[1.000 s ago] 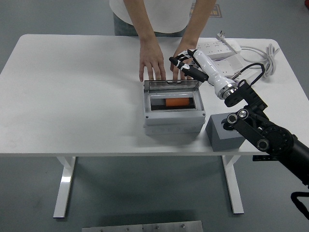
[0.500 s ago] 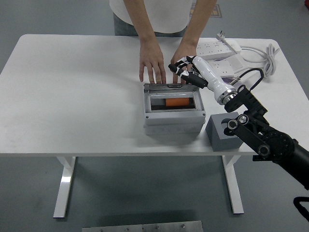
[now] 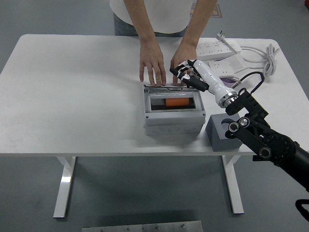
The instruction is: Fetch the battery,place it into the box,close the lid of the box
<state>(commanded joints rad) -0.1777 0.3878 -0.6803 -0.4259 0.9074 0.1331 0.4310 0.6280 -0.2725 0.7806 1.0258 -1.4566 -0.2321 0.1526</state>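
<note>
A grey box (image 3: 173,121) stands at the middle of the white table (image 3: 72,92). An orange battery (image 3: 176,103) lies inside it, seen through the open top. The clear lid (image 3: 170,88) stands raised at the back edge of the box. My right hand (image 3: 185,76) rests on the lid's far right edge with its fingers curled and holds nothing. A person at the far side rests one hand (image 3: 153,63) on the table behind the box; the other hand (image 3: 179,54) is partly hidden behind my right hand.
A dark grey holder block (image 3: 223,131) stands to the right of the box near the front edge. White power strips (image 3: 219,47) and a cable (image 3: 263,53) lie at the back right.
My right hand has moved down and slightly toward the box, tilting the lid, which is still open. The person's hands have stayed behind the box.
</note>
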